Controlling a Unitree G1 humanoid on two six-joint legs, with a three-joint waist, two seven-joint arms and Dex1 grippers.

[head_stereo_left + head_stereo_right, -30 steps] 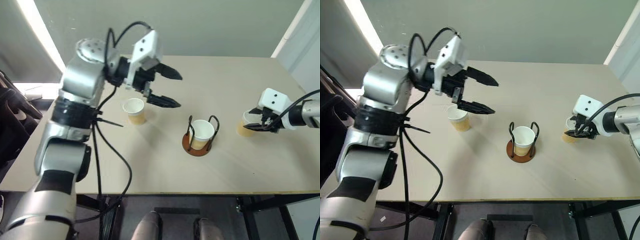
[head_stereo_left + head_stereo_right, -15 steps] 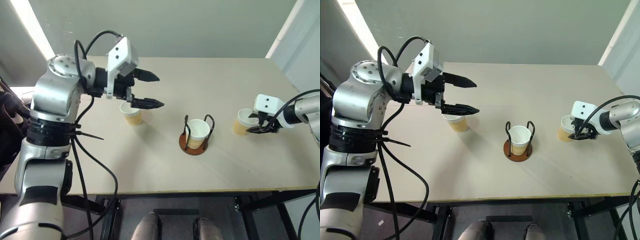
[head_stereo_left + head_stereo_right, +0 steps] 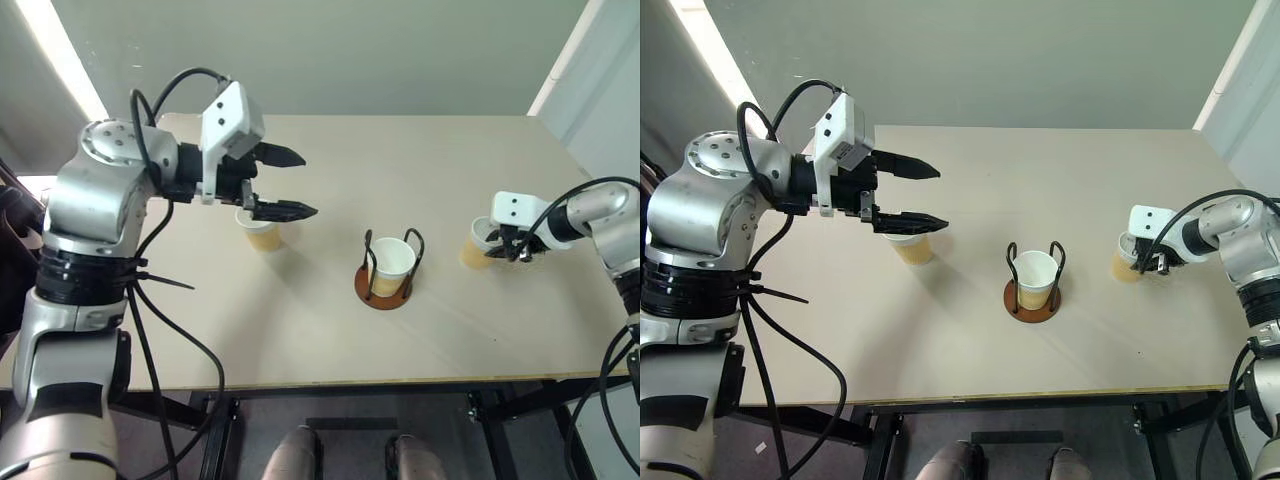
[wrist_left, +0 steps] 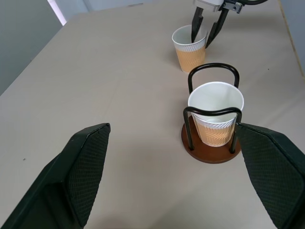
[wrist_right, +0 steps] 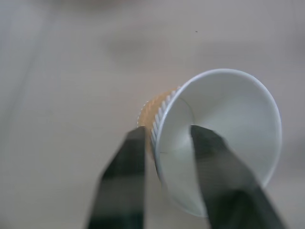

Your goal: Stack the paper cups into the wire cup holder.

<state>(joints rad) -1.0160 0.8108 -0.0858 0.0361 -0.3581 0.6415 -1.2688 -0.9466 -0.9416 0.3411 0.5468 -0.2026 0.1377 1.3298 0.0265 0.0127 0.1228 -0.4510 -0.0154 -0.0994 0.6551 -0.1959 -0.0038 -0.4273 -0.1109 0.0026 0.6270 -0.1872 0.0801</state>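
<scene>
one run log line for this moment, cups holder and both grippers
holder: reddish-brown wire cup holder, one pale paper cup inside | right gripper: pinching rim of right paper cup | left gripper: open above left paper cup

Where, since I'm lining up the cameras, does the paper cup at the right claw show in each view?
Left eye view: the paper cup stands to the right of the wire cup holder.
Right eye view: same place, right of the holder.
Left wrist view: beyond the holder.
Right wrist view: close up, its mouth facing the camera.
Shared landmark: the right claw at the cup's rim.
</scene>
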